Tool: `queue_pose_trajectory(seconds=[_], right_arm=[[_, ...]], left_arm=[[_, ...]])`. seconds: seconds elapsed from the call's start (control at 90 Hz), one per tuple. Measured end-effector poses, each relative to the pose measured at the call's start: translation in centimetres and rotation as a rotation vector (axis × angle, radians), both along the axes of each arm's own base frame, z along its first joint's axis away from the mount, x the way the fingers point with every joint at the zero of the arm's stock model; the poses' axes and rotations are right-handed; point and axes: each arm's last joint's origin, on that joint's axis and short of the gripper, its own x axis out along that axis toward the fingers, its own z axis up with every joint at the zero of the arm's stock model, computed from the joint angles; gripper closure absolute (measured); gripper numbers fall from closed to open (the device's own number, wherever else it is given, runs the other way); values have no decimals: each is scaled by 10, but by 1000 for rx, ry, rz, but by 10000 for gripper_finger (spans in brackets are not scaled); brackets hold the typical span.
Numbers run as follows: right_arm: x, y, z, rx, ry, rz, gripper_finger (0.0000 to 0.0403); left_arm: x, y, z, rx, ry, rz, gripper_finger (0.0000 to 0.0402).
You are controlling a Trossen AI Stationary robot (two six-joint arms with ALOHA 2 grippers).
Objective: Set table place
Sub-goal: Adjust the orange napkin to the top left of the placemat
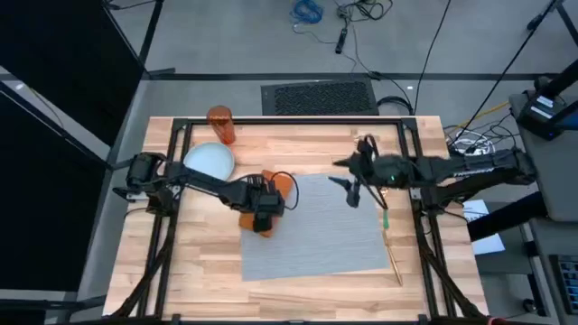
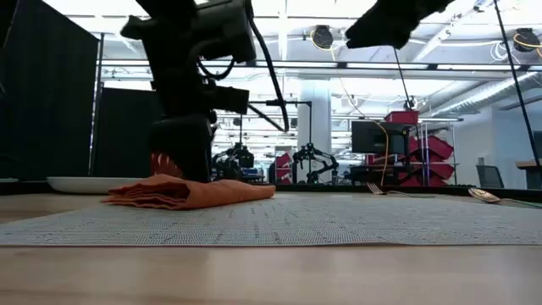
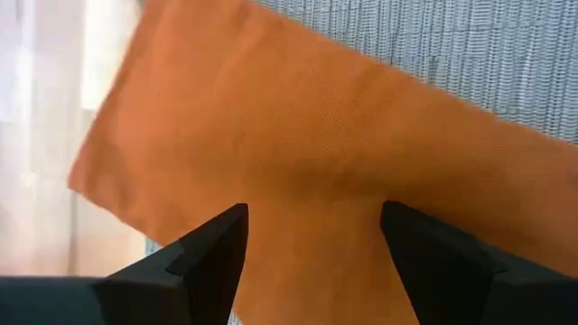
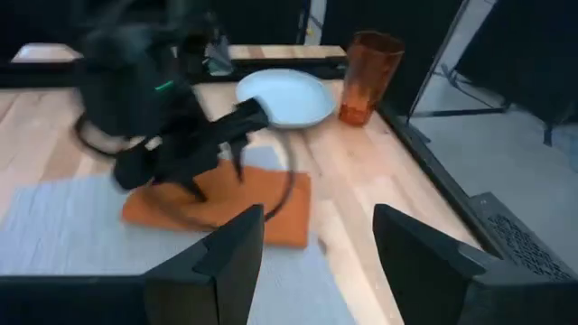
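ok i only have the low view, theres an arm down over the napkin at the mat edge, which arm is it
Observer: The left one. The left gripper is open, both its fingers over the orange napkin.
Operator: is the tumbler upright, that arm blocks it here
Observer: Yes, the orange tumbler stands upright by the table's edge, just beyond the plate.
Operator: and the right gripper
Observer: The right gripper hangs open and empty over the placemat's right half.
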Motion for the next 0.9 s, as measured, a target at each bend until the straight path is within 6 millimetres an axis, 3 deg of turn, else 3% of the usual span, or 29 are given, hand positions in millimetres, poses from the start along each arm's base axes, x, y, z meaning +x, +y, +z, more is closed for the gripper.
queue_pose_trajectory(seconds=[0.367, 0.567, 0.9], right_arm=[[-11, 35, -31, 91, 100, 19, 209], [-7, 49, -42, 150, 138, 30, 209], [9, 83, -94, 174, 355, 52, 209]], left_arm=[[-18, -1, -25, -86, 34, -2, 159], [-19, -9, -25, -95, 27, 32, 160], [-22, -28, -26, -99, 29, 17, 160]])
